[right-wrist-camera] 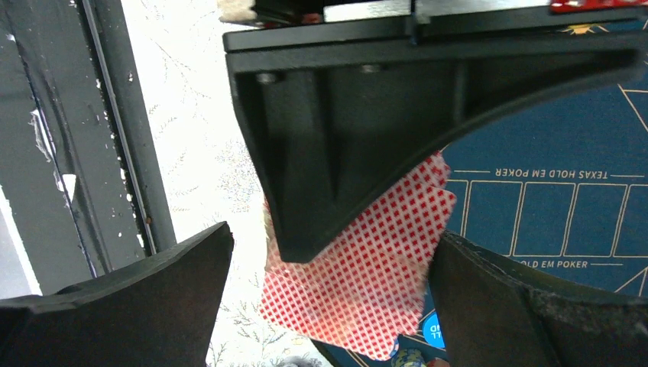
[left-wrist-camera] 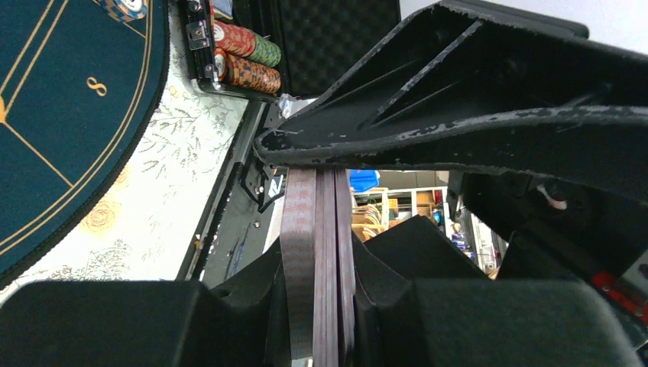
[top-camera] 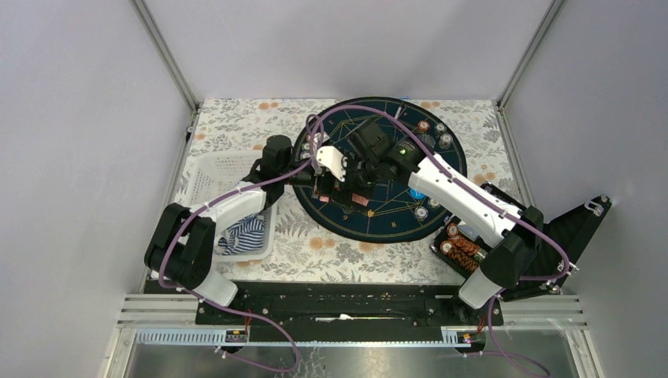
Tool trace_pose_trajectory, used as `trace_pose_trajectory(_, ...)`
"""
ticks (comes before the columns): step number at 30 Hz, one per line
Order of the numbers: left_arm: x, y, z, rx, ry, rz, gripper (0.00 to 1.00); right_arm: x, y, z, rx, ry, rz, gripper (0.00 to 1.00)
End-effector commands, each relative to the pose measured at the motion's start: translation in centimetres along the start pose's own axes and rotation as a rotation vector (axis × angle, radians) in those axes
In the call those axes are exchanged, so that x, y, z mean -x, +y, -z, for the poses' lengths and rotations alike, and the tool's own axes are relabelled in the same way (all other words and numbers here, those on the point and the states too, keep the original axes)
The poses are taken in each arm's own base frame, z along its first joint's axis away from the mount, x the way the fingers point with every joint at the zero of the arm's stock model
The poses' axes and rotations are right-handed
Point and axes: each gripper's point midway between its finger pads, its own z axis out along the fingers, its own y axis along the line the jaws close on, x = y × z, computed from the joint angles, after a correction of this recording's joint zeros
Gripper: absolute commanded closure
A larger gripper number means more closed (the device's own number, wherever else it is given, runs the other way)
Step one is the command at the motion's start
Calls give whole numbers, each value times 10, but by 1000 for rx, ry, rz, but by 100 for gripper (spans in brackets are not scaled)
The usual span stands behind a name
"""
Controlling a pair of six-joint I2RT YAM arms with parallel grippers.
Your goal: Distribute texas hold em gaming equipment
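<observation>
I operated inside a robotics lab test cell: plain grey panels (top-camera: 79, 118) on aluminium framing (top-camera: 165, 51) enclosed the table (top-camera: 236, 118), a black mounting rail (top-camera: 354, 296) ran along its near edge, and stocked shelving (left-wrist-camera: 374, 206) stood beyond.

Chip stacks (top-camera: 425, 126) on mat (top-camera: 394, 226), basket (top-camera: 206, 164) leftward

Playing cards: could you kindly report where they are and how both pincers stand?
Left pincer shut on the playing cards. Right pincer open, flanking them. Left pincer's finger crowds the gap.

mat (top-camera: 394, 223) 1 | blue disc (right-wrist-camera: 434, 332) 1 | basket (top-camera: 206, 168) 1 | case (top-camera: 579, 227) 1 | striped cloth (top-camera: 240, 235) 1
</observation>
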Motion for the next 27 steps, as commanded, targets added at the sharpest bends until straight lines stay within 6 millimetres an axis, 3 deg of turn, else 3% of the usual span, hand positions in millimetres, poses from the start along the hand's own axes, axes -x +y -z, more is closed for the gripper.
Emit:
trace_pose_trajectory(1,12,-34,1,-80,-22,-119,100,5,-4,-4,-61,28,42,0)
trace_pose_trajectory(12,6,-39,0,-103,-3,-117,100,0,-12,-16,-136,72,60,1)
trace_pose_trajectory(14,5,-38,0,-104,1,-117,100,0,-11,-15,-138,68,62,7)
trace_pose_trajectory(18,2,-37,1,-103,10,-115,97,1,-12,-10,-149,60,69,33)
trace_pose_trajectory(23,-1,-36,2,-91,17,-117,82,0,-7,-3,-136,54,94,46)
trace_pose_trajectory(27,-4,-35,3,-83,26,-127,60,-1,0,-2,-108,42,110,54)
